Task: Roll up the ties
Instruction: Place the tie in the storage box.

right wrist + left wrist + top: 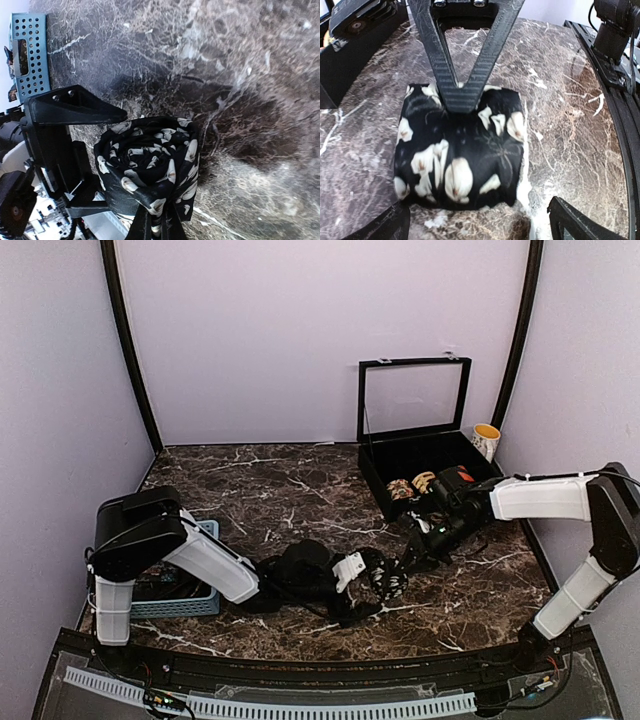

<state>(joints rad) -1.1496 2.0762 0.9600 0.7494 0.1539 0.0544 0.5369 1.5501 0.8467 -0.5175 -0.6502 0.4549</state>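
Endwise, the rolled tie (150,160) faces the right hand (159,221) pinching it; left hand (480,222) gapes wide.

The rolled tie (460,150) was soft matt cloth (white-flowered); the marbled tabletop (565,90) shone smooth and glossy.

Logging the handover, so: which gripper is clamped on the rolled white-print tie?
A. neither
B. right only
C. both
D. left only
B: the right gripper has its fingers pinched shut on the rolled tie, while the left gripper has its fingers wide apart on either side of it.
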